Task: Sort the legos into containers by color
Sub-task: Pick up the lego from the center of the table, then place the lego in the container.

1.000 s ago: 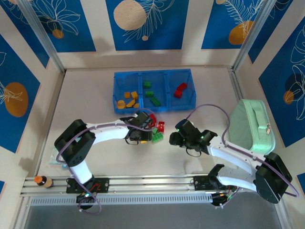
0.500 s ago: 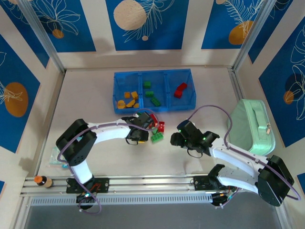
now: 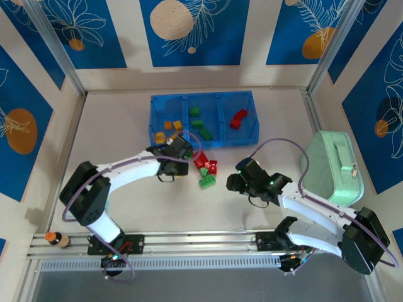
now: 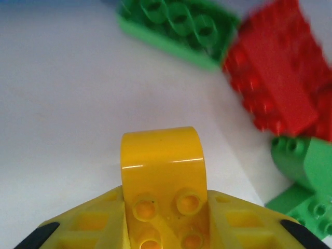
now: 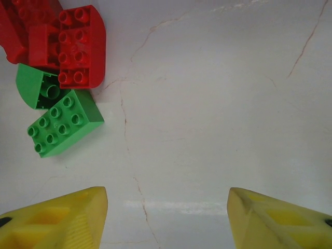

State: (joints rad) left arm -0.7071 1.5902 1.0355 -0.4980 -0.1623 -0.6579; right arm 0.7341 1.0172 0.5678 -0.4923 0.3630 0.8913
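nearest to the bases, the right tool (image 3: 234, 183) hangs low over the pale table (image 3: 113, 126). its yellow fingers (image 5: 57, 220) are wide apart with nothing between them, and it has almost not moved in the last second. just beyond it lies the unsorted heap: a small green studded plastic brick (image 5: 63, 124), a green curved piece (image 5: 37, 85) and some red studded bricks (image 5: 78, 44), all touching each other.

the left tool (image 3: 179, 151) is clamped on a small orange-yellow studded brick with a rounded end (image 4: 162, 171). a second ago this tool was down at the heap. now it has gone further away, up to the near wall of the translucent blue plastic tray with three compartments (image 3: 252, 95). i judge that the pick is done and the carrying has begun; the drop is not yet made.

orange-yellow bricks (image 3: 170, 129) lie already in the left compartment, green bricks (image 3: 198, 123) in the middle one, red bricks (image 3: 238, 118) in the right one. the low near wall seems to be what stands in the way, so the brick must pass over it. the pale mint-green case (image 3: 330, 167) stands well apart on the right.
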